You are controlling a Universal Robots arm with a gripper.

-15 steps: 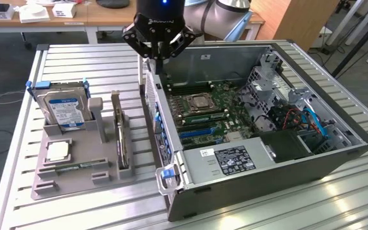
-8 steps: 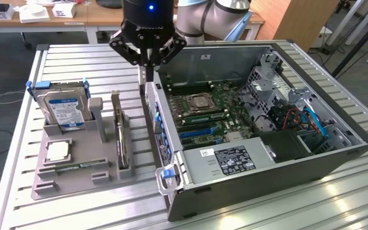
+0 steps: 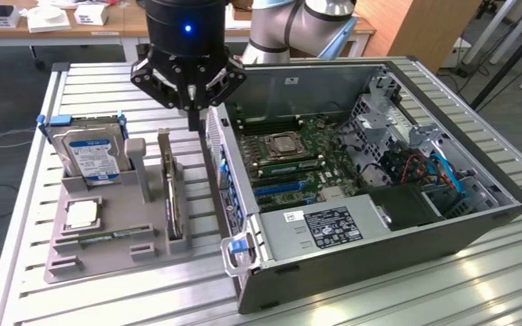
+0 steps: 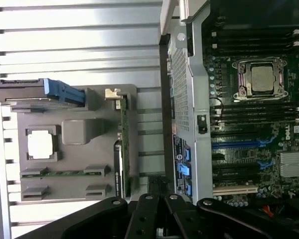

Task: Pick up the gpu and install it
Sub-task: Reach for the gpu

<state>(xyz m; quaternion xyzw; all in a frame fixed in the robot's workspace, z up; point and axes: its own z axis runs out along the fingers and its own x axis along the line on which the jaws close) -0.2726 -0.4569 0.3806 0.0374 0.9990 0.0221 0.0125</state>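
You are working the pick step, with nothing grasped.
The table (image 3: 107,299) is carrying the open computer case (image 3: 442,204) and the grey fixture (image 3: 89,261). Your gripper (image 3: 192,125), jaws clenched and empty, is hanging over the narrow gap between them, close to the case wall. The gpu (image 3: 172,197) is standing on edge in the fixture; grasping it is calling for parted jaws.

WD Blue readable on the hard drive label (image 3: 93,160) — other print on it and power supply sticker (image 3: 332,227) too small.
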